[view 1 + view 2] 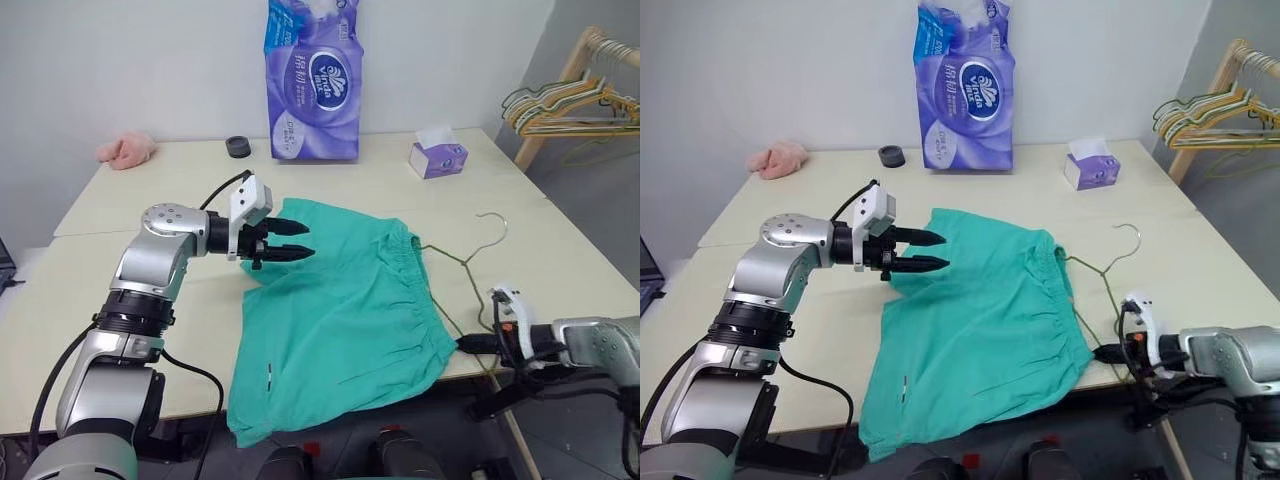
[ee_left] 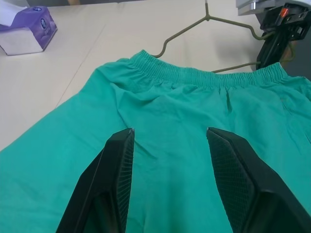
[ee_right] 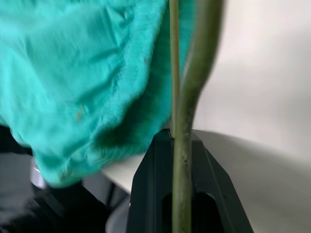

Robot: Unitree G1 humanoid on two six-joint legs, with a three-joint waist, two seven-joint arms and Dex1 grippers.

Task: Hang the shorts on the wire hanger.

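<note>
The teal-green shorts [image 1: 340, 310] lie flat on the table, one leg hanging over the front edge and the gathered waistband [image 2: 194, 75] turned to the right. Beside the waistband rests the olive wire hanger [image 1: 468, 258], its hook [image 1: 493, 225] pointing away from me and part of its wire hidden by the cloth. My right gripper [image 1: 464, 345] is at the table's front edge, shut on the hanger's wire [image 3: 181, 111]. Over the far left corner of the shorts hovers my left gripper [image 1: 310, 240], open, with nothing between its fingers [image 2: 119, 165].
At the back of the table stand a purple tissue pack [image 1: 312, 80], a small tissue box [image 1: 437, 157], a black tape roll [image 1: 238, 147] and a pink fluffy cloth [image 1: 127, 150]. A wooden rack with several hangers [image 1: 570, 105] stands far right.
</note>
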